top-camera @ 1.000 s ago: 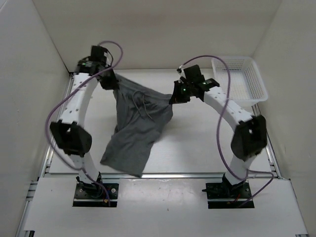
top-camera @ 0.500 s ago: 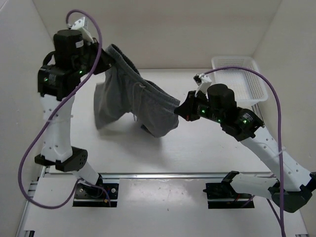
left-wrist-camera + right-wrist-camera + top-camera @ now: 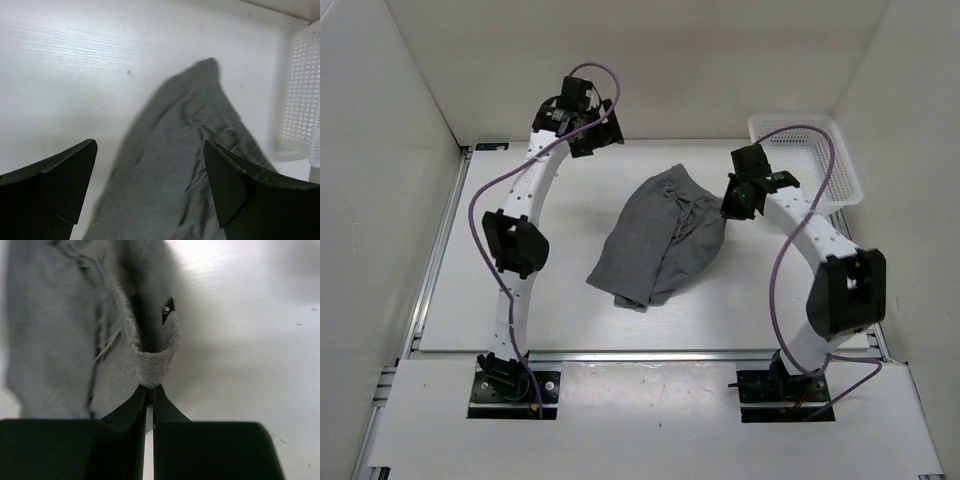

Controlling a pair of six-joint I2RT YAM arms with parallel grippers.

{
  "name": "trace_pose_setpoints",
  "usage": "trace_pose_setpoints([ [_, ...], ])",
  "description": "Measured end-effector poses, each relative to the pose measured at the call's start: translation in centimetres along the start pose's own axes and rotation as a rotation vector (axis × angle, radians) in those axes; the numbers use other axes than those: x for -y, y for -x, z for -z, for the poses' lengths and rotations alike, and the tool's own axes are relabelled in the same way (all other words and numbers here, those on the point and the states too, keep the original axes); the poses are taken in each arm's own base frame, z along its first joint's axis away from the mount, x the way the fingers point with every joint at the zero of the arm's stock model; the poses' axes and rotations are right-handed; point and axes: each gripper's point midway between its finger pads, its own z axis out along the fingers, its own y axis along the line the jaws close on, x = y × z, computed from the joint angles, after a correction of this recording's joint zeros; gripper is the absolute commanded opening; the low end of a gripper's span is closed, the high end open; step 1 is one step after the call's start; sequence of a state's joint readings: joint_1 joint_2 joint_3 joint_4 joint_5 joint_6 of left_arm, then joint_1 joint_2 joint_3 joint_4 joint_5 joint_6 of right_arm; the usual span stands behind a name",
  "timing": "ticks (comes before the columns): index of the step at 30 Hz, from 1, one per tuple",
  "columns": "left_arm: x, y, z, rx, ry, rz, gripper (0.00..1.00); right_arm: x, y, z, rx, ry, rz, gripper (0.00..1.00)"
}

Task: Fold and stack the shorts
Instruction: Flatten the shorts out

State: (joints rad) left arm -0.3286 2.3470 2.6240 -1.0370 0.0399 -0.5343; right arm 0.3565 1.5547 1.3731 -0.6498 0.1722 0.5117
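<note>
Shorts (image 3: 660, 235): wrist view shows right pincer (image 3: 149, 390) pinching.

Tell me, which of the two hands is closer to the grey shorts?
The right. The right hand is shut on an edge of the shorts, at their right side. The left hand is open and apart from them, off toward the far left of the table.

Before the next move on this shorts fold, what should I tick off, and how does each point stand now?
1. Jaws of the left gripper open, off the cloth: ok.
2. Jaws of the right gripper shut on an edge of the shorts: ok.
3. Cloth spread flat: not ok, a rumpled heap.
4. Both legs aligned: cannot tell.
5. The basket apart from the cloth: ok.
</note>
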Motion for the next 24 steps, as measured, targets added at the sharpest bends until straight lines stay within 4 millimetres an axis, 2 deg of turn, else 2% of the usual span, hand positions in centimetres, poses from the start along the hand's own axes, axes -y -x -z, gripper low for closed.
trace_pose_setpoints([
  [2,-1.1,-0.5,0.9,-0.021,0.025,-0.007,1.0,2.4,-1.0,-3.1,-0.077,-0.07,-0.027,0.0],
  [4,-1.7,-0.8,3.7,-0.028,0.041,-0.017,0.98,3.9,-2.0,-5.0,-0.137,-0.11,-0.043,0.0],
  [5,-2.0,-1.1,5.4,-0.023,0.051,-0.026,0.86,4.3,-2.4,-5.4,-0.155,-0.119,-0.045,0.0],
  [7,-2.4,-2.7,9.4,-0.03,0.064,-0.036,0.7,4.3,-2.8,-5.6,-0.172,-0.12,-0.041,0.0],
  [8,-2.5,-3.8,11.0,-0.032,0.062,-0.041,0.65,4.2,-2.7,-5.5,-0.17,-0.112,-0.039,0.0],
  [9,-2.7,-5.3,12.3,-0.046,0.062,-0.041,0.66,4.0,-2.7,-5.4,-0.169,-0.104,-0.037,0.0],
  [11,-3.8,-9.3,13.6,-0.112,0.08,-0.045,0.83,3.6,-2.7,-5.2,-0.166,-0.088,-0.034,0.0],
  [13,-5.3,-13.8,13.0,-0.204,0.115,-0.037,0.93,3.5,-2.8,-5.0,-0.161,-0.075,-0.03,0.0],
  [17,-10.5,-24.0,8.8,-0.468,0.263,0.005,0.92,3.6,-3.4,-3.8,-0.16,-0.054,-0.028,0.0],
  [19,-12.9,-28.1,7.8,-0.584,0.34,0.027,0.9,3.6,-3.6,-3.3,-0.156,-0.043,-0.026,0.0],
  [20,-13.7,-29.5,7.5,-0.624,0.37,0.036,0.87,3.6,-3.8,-3.0,-0.156,-0.038,-0.025,0.0],
  [21,-14.2,-30.3,7.3,-0.648,0.39,0.044,0.78,3.6,-4.0,-2.8,-0.157,-0.033,-0.023,0.0],
  [24,-14.5,-31.0,6.3,-0.659,0.4,0.06,0.64,3.7,-4.5,-2.6,-0.166,-0.024,-0.018,0.0],
])
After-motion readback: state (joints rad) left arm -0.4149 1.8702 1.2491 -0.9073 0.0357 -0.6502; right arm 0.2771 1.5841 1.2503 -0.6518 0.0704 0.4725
